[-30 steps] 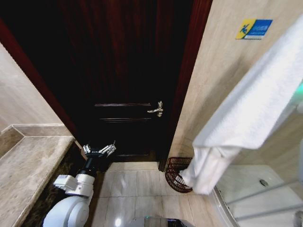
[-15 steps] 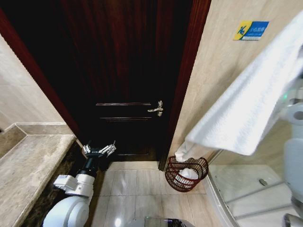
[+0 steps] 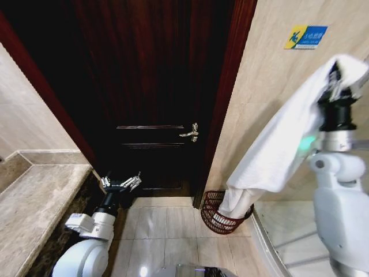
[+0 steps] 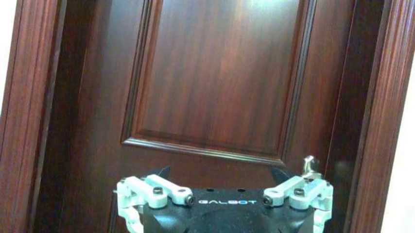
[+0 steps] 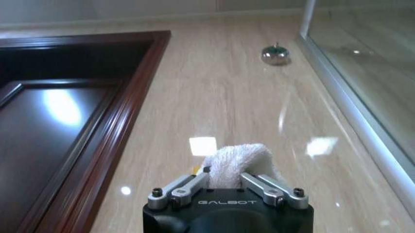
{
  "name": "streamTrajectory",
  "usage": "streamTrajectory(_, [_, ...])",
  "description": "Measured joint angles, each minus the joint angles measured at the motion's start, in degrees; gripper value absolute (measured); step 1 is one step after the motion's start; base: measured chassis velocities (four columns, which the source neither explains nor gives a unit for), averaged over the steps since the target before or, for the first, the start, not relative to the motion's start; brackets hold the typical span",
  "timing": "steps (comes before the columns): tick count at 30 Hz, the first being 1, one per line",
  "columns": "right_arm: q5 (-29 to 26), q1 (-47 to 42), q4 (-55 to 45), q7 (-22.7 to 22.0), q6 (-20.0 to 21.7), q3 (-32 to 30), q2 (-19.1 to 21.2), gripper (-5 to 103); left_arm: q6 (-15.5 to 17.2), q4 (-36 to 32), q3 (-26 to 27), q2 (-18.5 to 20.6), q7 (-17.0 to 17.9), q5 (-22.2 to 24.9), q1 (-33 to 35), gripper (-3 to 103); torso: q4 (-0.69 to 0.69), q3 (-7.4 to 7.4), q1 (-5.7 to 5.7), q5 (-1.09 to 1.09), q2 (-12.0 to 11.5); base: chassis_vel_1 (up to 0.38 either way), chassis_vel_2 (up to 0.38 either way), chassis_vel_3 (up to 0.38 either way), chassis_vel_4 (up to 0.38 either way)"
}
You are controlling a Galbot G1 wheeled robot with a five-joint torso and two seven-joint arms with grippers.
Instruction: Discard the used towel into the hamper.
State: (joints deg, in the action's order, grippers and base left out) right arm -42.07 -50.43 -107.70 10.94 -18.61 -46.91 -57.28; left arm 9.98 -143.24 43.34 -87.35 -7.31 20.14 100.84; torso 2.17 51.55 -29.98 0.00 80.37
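Over the hamper, my right gripper, clamped on the towel, is now dipping its tail inside; left gripper idling spread apart.

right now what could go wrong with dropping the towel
1. The towel hangs long from the right gripper, with its lower end at the hamper. If let go from that height, the upper part may drape over the rim or land on the floor.
2. The hamper is small and sits close to the wall, so the falling cloth could tip it.
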Motion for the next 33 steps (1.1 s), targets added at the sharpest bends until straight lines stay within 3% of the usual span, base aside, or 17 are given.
streamTrajectory(7, [-0.1,-5.1,-2.3,0.0,-1.2,-0.6,-3.1,4,0.0,0.0,0.0,0.0,0.0,0.0,0.0,100,0.0,0.0,0.0,-0.03,0.0,0.0,0.0,0.0,0.0])
streamTrajectory(10, [1.8,-9.3,-1.1,1.4,-4.1,0.0,-5.9,4,0.0,0.0,0.0,0.0,0.0,0.0,0.0,100,-0.01,0.0,0.0,0.02,0.0,0.0,0.0,0.0,0.0])
streamTrajectory(19, [5.0,-12.2,2.6,2.4,-8.0,1.8,-9.2,4,0.0,0.0,0.0,0.0,0.0,0.0,0.0,100,0.01,0.0,0.0,0.0,0.0,0.0,0.0,0.0,0.0])
streamTrajectory(33, [9.8,-13.7,18.3,6.3,-15.4,5.3,-14.2,4,0.0,0.0,0.0,0.0,0.0,0.0,0.0,100,0.01,0.0,0.0,0.01,0.0,0.0,0.0,0.0,0.0])
